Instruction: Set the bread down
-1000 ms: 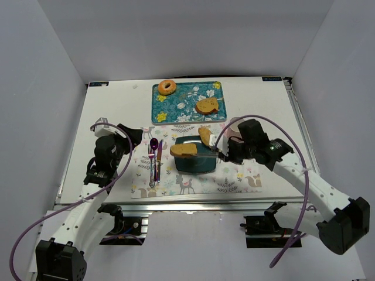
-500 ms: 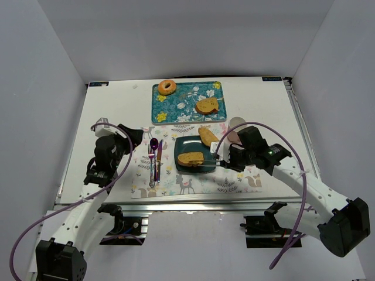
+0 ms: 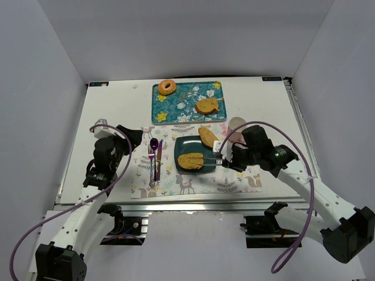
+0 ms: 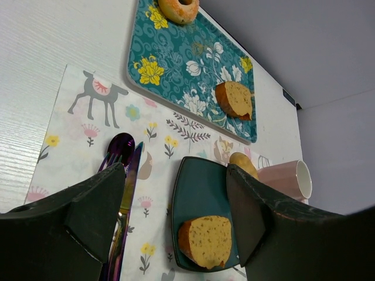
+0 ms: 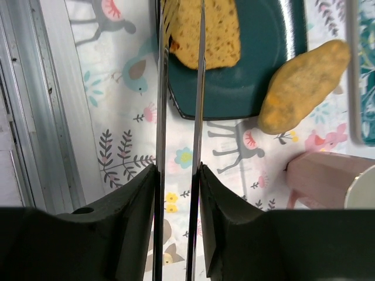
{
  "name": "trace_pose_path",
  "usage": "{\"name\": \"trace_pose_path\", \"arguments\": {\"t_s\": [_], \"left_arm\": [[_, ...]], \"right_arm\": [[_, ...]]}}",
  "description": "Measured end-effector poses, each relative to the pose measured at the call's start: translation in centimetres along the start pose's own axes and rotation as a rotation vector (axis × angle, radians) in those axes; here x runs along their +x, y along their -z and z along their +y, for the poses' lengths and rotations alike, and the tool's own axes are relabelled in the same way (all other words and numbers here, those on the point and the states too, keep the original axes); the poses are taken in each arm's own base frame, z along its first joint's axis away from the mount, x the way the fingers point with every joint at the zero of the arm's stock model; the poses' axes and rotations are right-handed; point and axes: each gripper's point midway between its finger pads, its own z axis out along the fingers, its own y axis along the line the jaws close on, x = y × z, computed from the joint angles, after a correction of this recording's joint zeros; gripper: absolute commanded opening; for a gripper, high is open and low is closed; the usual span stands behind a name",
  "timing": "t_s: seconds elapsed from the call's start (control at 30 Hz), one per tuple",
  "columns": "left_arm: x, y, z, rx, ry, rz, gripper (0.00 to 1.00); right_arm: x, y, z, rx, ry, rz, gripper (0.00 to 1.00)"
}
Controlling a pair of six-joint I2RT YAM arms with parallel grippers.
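Note:
A toasted bread slice (image 3: 191,160) lies flat on the dark teal plate (image 3: 186,143) on the placemat. My right gripper (image 3: 229,158) is shut on metal tongs (image 3: 214,161), whose tips lie over the middle of the slice. In the right wrist view the tongs (image 5: 161,117) run up from my gripper (image 5: 177,175) to the bread (image 5: 211,32) on the plate (image 5: 258,76). My left gripper (image 3: 133,134) is open and empty, left of the plate over the cutlery. Its wrist view shows the bread (image 4: 212,240) and plate (image 4: 199,187) between its fingers (image 4: 99,211).
A flowered teal tray (image 3: 181,108) at the back holds a bagel (image 3: 167,87) and another bread piece (image 3: 207,106). A yellow bun (image 3: 207,136) lies at the plate's back right corner, next to a pink cup (image 3: 236,125). Purple cutlery (image 3: 155,158) lies left of the plate.
The bread went from raised over the plate's left side to lying flat on the plate. My right gripper and the tongs moved only a little. The left arm stayed still.

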Motion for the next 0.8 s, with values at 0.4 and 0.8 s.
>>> {"name": "trace_pose_path", "arguments": {"t_s": [0.4,0.8], "left_arm": [[0.4,-0.3,-0.5,0.029,0.025,0.014,0.07],[2.7,-0.9,-1.0,0.086,0.01,0.122,0.31]], "right_arm": [[-1.1,3.5,-7.0,0.353,-0.241,-0.051,0.0],[14.3,14.3,-20.1,0.988,-0.959,-0.06,0.0]]}}
